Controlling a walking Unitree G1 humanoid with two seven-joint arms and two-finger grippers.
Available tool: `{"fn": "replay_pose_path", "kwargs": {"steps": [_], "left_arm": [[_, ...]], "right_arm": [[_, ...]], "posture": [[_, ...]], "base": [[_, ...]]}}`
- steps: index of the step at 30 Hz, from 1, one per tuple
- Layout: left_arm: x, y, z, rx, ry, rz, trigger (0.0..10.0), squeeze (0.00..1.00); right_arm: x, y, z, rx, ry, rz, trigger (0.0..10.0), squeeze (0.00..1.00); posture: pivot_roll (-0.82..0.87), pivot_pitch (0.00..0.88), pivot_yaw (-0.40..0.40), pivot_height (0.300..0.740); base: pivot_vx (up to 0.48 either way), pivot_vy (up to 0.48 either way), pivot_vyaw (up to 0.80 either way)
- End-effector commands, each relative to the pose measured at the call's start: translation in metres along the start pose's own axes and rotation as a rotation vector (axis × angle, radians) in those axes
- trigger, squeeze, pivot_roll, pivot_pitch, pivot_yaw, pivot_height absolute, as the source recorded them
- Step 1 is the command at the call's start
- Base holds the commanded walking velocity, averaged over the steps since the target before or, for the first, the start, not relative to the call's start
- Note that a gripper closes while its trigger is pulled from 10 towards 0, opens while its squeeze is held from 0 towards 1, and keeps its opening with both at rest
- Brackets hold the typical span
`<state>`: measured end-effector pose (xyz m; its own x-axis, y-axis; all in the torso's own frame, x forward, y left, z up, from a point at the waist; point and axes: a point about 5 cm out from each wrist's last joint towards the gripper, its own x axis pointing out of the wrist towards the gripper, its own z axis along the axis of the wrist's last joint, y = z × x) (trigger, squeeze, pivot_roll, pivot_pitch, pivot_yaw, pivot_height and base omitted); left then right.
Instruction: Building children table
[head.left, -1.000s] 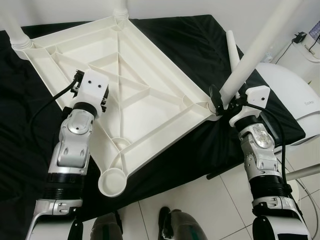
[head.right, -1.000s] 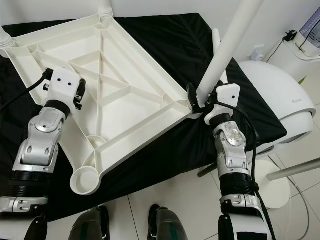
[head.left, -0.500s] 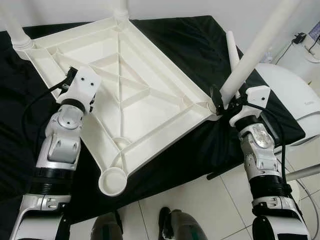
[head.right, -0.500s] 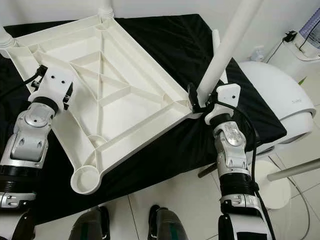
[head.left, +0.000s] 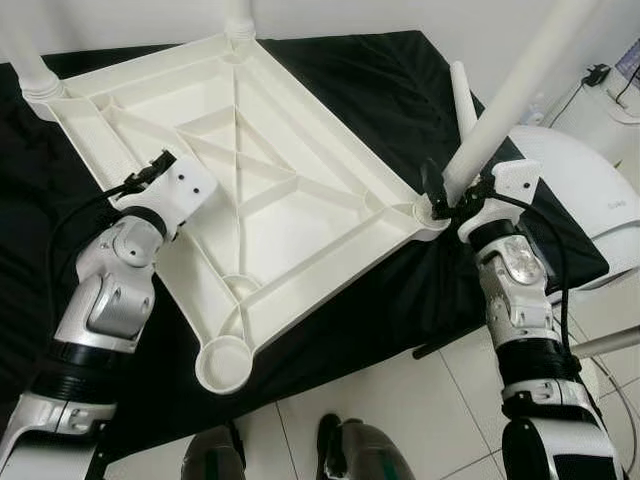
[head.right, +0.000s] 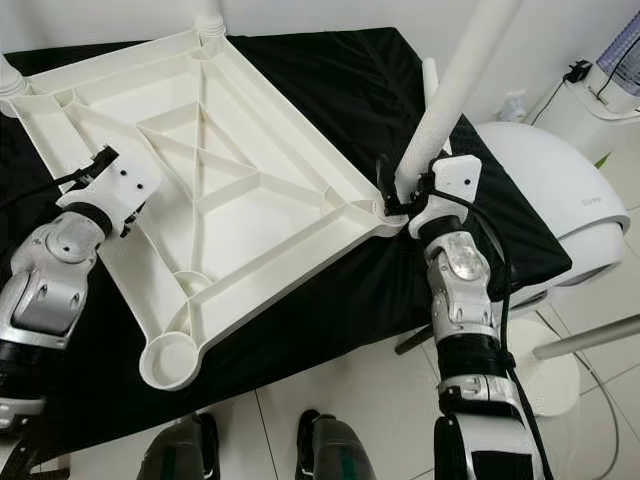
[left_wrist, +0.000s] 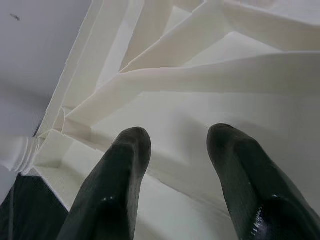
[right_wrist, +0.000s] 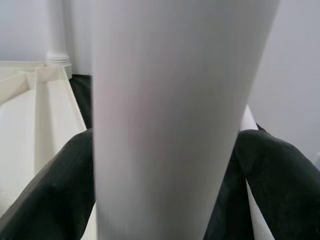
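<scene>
Here's the children's tabletop (head.left: 250, 190), flipped underside up on a bench draped in black cloth (head.left: 370, 80) — matte white moulded plastic, a rectangular tray shape criss-crossed by raised stiffening ribs that meet in a diagonal X near the centre. Each corner ends in a round socket; the near one (head.left: 226, 364) is an open cup, lying just inside the cloth's edge toward the tiled floor (head.left: 400, 420).

Over on the right corner, a smooth white cylindrical leg (head.left: 510, 100) stands in its socket, leaning away toward the upper right. The right hand (head.left: 450, 200) is clamped around that leg just above the socket; the wrist view shows the glossy black fingers (right_wrist: 55, 185) pressed against either side of the tube.

The left hand (left_wrist: 175, 165) sits over the tabletop's long left edge, its two rounded black fingers (left_wrist: 125, 165) spread apart with nothing between them, hovering just above the ribbed plastic — whether they touch it, I can't tell.

Two more leg stubs (head.left: 30, 60) rise at the far corners. Another white leg (head.left: 466, 100) lies on the cloth behind the right hand. A rounded glossy white appliance (head.left: 590, 190) sits beyond the bench's right end.
</scene>
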<state>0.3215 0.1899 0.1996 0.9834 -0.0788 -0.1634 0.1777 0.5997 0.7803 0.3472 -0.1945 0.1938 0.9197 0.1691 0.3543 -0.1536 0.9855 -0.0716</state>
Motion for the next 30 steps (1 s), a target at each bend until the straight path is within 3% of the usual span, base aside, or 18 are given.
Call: {"fn": "replay_pose_path", "kwargs": {"steps": [1,11,15,19,30], "left_arm": [[-0.003,-0.012,-0.006,0.006,0.026,-0.087,10.0,0.00],[-0.024,-0.030,-0.001,0.031,-0.009,-0.298,10.0,0.00],[-0.027,-0.032,0.000,0.024,-0.015,-0.322,10.0,0.00],[-0.039,-0.041,0.012,0.005,-0.088,-0.440,10.0,0.00],[-0.055,-0.052,0.029,-0.013,-0.177,-0.585,10.0,0.00]], "right_arm": [[-0.001,-0.005,-0.002,-0.012,0.006,-0.020,10.0,0.00],[0.016,-0.002,-0.005,-0.011,0.028,0.002,10.0,0.00],[0.018,-0.003,-0.006,-0.011,0.035,0.008,10.0,0.00],[0.027,-0.001,-0.010,0.024,0.071,0.064,10.0,0.00],[0.052,0.013,-0.004,0.041,0.105,0.133,10.0,0.00]], "posture": [[0.02,0.161,-0.067,0.740],[0.03,0.171,-0.074,0.740],[0.03,0.172,-0.074,0.740],[0.03,0.180,-0.073,0.740],[0.03,0.202,-0.056,0.740]], "base": [[0.000,0.000,0.00],[0.000,0.000,0.00],[0.000,0.000,0.00],[0.000,0.000,0.00],[0.000,0.000,0.00]]}}
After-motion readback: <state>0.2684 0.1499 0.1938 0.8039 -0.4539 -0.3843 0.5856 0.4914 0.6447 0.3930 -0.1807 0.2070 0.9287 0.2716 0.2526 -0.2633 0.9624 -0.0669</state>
